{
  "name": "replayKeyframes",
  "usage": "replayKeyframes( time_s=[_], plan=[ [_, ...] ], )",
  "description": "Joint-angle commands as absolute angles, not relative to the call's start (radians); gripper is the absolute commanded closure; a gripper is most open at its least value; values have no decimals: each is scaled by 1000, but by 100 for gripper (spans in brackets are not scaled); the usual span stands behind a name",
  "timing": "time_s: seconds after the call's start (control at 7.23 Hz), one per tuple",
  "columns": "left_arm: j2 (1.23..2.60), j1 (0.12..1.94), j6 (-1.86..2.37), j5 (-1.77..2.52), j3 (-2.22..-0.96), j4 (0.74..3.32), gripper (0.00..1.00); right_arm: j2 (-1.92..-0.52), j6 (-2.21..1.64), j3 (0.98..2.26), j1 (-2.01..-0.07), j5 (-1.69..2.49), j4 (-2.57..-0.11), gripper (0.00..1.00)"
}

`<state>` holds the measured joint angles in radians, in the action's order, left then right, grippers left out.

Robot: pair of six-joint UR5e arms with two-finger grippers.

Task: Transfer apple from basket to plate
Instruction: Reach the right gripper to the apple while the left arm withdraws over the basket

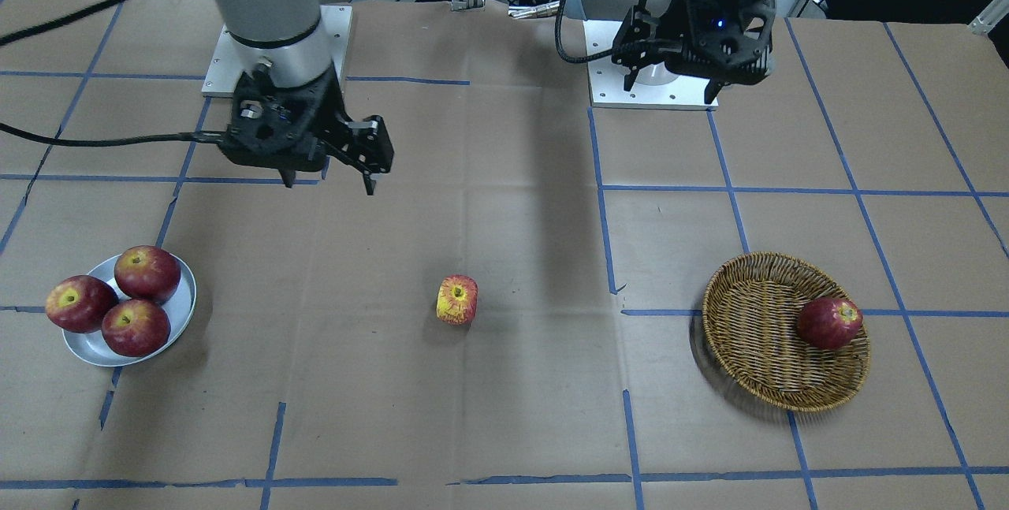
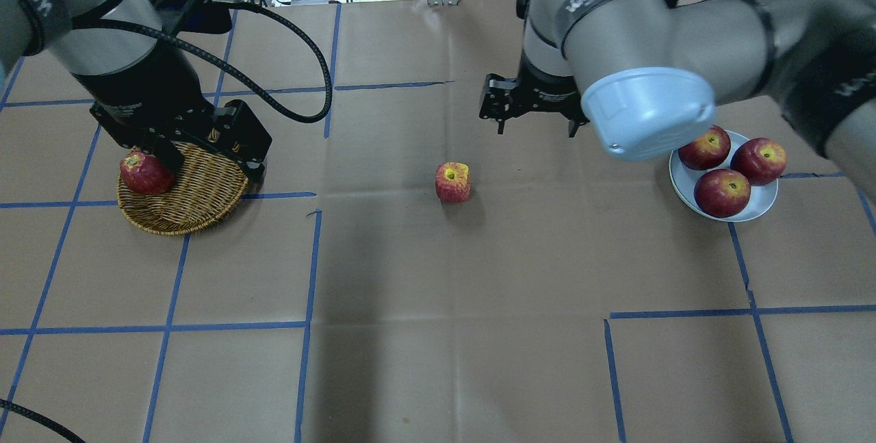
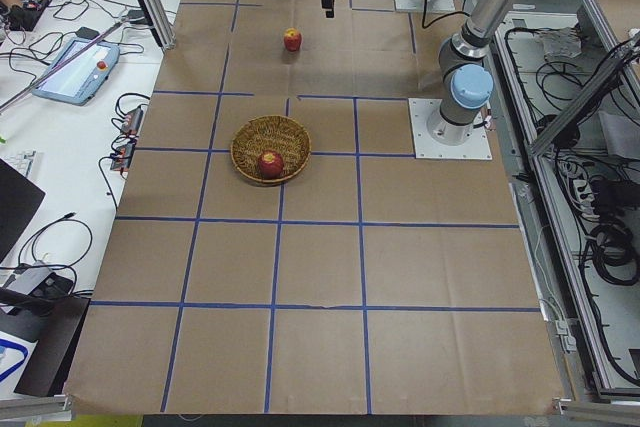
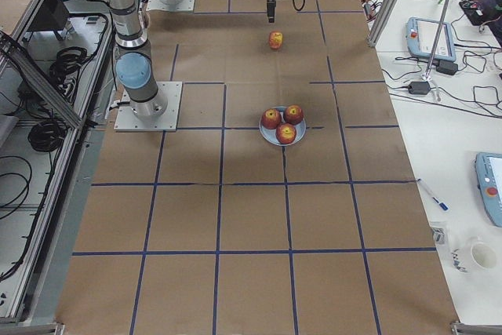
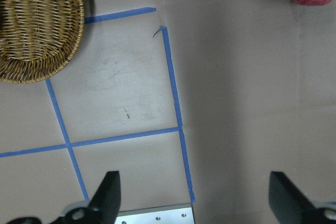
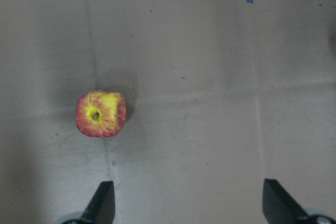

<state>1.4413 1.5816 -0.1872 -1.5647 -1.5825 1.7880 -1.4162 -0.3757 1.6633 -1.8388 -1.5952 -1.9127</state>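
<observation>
Both wrist cameras look straight down from close, sharing the apple (image 6: 100, 114) with the overhead view.

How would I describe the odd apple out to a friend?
On the brown table, look midway between the wicker basket and the pale blue plate. The apple lies there alone. It is mostly yellow with red streaks; the other apples are mostly dark red.

Held right gripper (image 1: 329, 179) raised, fingers pointing down and spread wide, near the apple (image 1: 457, 299), behind it on the base side and a little to its right. Ran right forearm about level, wrist turned down. Held left gripper (image 1: 670, 88) raised too, fingers down and spread wide, well apart from the apple, behind and far to its left, left wrist upright above.
</observation>
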Motion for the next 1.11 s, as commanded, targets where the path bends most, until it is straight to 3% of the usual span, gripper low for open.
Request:
replayKeyframes(
  time_s=[0.0,0.55,0.97],
  plan=[
    [1428,1578,-203,-1562,-1598,1752,1,-1285,-489,1667,-1932,-1608,-2041,0],
    [1428,1578,-193,-1572,-1617,1712,1,-1076,-554,1727,-1999,-1655,-2346,0],
    [1428,1578,-192,-1572,-1617,1712,1,-1039,-552,1767,-2003,-1658,-2437,3]
  ],
)
